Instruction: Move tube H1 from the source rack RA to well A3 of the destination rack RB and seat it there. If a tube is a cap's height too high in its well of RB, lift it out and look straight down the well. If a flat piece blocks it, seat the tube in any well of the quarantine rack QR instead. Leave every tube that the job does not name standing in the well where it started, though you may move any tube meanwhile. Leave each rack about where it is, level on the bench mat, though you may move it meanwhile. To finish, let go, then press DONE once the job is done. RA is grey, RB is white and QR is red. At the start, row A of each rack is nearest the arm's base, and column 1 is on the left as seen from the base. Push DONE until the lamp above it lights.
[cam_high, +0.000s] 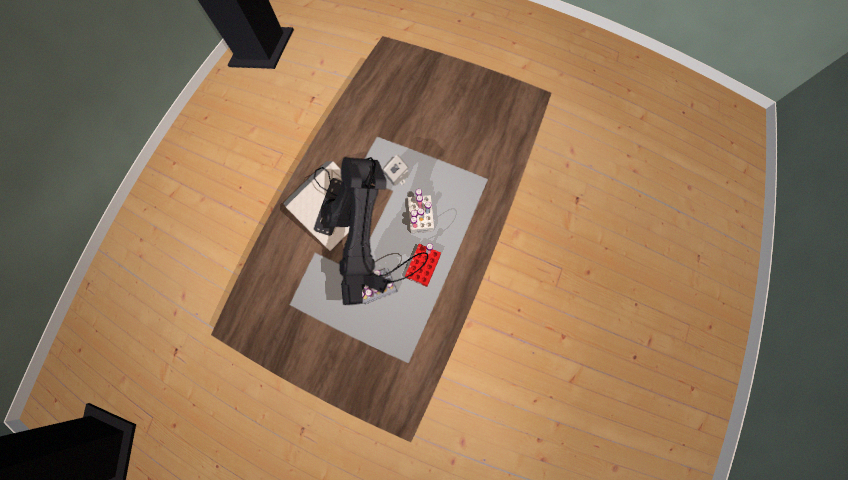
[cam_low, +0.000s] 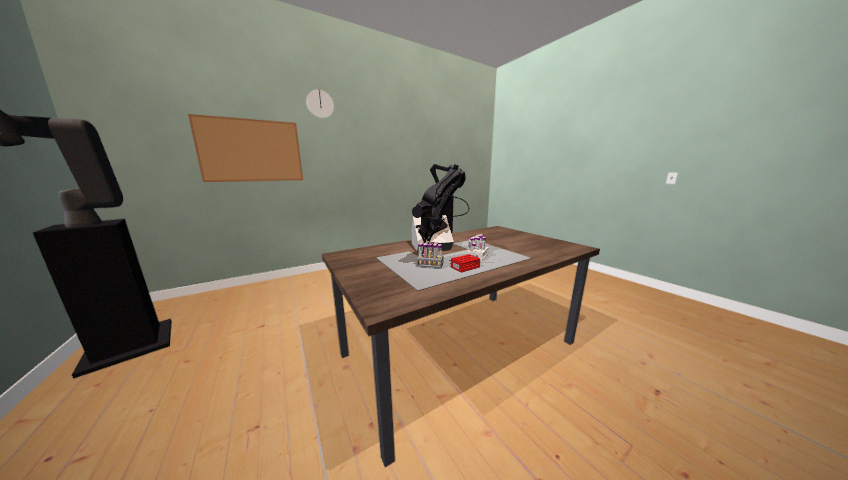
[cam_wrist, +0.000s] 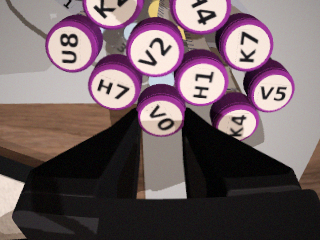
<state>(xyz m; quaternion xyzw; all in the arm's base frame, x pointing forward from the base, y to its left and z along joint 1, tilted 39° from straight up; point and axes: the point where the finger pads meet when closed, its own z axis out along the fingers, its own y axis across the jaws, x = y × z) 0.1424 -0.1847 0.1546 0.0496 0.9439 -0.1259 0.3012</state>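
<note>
In the wrist view my gripper (cam_wrist: 161, 118) is shut on tube V0 (cam_wrist: 160, 111), with one dark finger on each side of its purple-rimmed cap. Tube H1 (cam_wrist: 202, 84) stands just behind and to the right of V0, outside the fingers. Around them stand H7 (cam_wrist: 115, 84), V2 (cam_wrist: 155, 47), K4 (cam_wrist: 236, 119), V5 (cam_wrist: 270, 88), K7 (cam_wrist: 244, 43), H4 (cam_wrist: 200, 6), K2 (cam_wrist: 114, 0) and U8 (cam_wrist: 74, 44). All are in the grey rack RA (cam_high: 381, 294), mostly hidden under the arm. The white rack RB (cam_high: 416, 208) holds several tubes; well A3 is too small to make out.
The red rack QR (cam_high: 422, 262) lies between RA and RB, with one tube at its far corner. A small white box (cam_high: 397, 166) stands by the arm's base at the mat's corner. A beige block (cam_high: 310, 209) lies under the arm's base.
</note>
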